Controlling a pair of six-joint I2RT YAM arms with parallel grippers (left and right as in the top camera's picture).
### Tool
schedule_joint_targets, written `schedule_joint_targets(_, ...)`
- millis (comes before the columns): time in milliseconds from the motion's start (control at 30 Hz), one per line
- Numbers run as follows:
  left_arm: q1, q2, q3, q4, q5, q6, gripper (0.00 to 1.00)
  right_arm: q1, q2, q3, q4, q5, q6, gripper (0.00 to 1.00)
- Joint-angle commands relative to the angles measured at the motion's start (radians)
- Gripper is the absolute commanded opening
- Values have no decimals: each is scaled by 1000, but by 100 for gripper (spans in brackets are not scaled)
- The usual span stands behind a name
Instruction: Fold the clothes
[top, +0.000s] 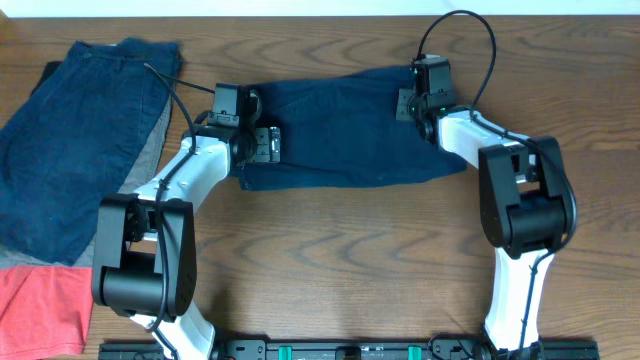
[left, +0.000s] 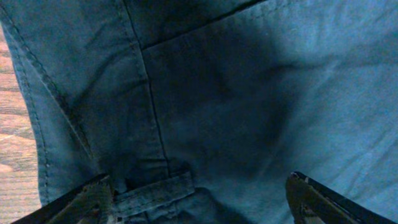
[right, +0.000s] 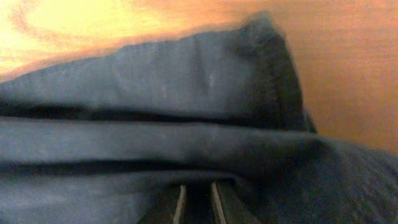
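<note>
The dark navy-blue shorts (top: 345, 125) lie spread across the middle of the table, partly folded. My left gripper (top: 262, 145) is at their left end. In the left wrist view its fingers (left: 199, 199) are wide open just above the cloth (left: 249, 93), with a belt loop (left: 155, 191) between them. My right gripper (top: 415, 100) is at the shorts' upper right corner. In the right wrist view its fingers (right: 198, 204) are close together under folds of the navy cloth (right: 155, 143), pinching it; the tips are hidden.
Lighter denim-blue shorts (top: 80, 140) lie at the far left on a grey garment (top: 150, 150). A coral-red garment (top: 40, 305) lies at the front left corner. Bare wooden table (top: 350, 260) runs in front of the navy shorts.
</note>
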Motion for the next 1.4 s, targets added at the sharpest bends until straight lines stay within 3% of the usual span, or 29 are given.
schedule_joint_targets(0,2,15,5,0,-8,13,90,-3,38,6,101,23,9,13)
schedule_joint_targets(167,2,15,5,0,-9,13,90,-3,37,48,252,24,9,15)
schedule_joint_targets(367,11,10,8,-2,-12,13,91,-14,37,197,156,-28,-40,21)
schedule_joint_targets(500,50,-38,39,-83,-11,12,91,-23,28,369,-166,-152,-95,31)
schedule_joint_targets(633,121,-108,95,-232,-11,13,98,-31,13,534,-550,-241,-167,64)
schedule_joint_targets(700,170,-137,111,-288,0,15,100,-32,8,601,-724,-251,-192,72)
schedule_joint_targets(967,313,-72,111,-288,288,183,100,-21,5,628,-1013,-255,-213,75)
schedule_joint_targets(1367,323,111,111,-189,455,241,100,-21,5,628,-1094,-255,-212,79)
